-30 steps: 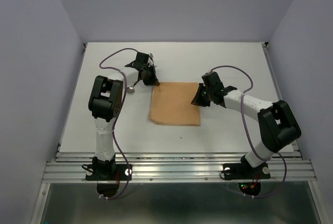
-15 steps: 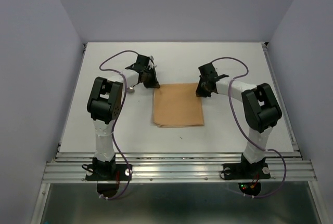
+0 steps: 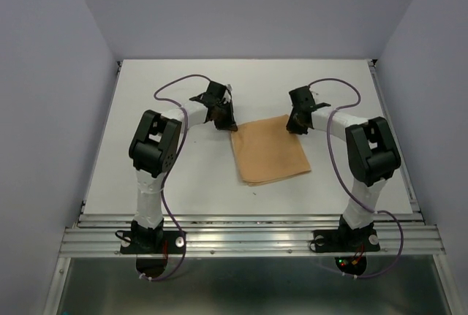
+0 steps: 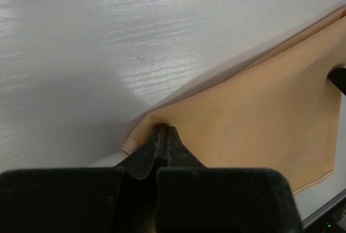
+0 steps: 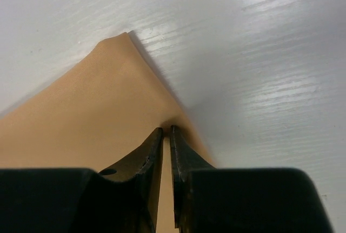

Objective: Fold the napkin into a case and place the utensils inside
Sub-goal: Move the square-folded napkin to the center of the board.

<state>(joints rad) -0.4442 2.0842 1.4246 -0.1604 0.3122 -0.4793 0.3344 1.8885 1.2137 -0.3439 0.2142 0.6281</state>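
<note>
Top view: the napkin [image 3: 270, 153] lies flat and skewed at the centre of the white desk [image 3: 146, 169]. Its upper corners meet the left tool [image 3: 228, 122] and the right tool [image 3: 295, 123].

Left wrist view: the left tool [image 4: 164, 133] has its jaws pressed together on the napkin's [image 4: 259, 119] corner, low centre.

Right wrist view: the right tool [image 5: 166, 133] has its jaws a sliver apart, resting over the napkin near its edge.

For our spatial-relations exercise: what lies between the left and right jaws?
The soft peach-orange square cloth napkin: its far edge runs from left jaws to right jaws, the left gripping a corner, the right slightly open over the cloth; top external view.
</note>
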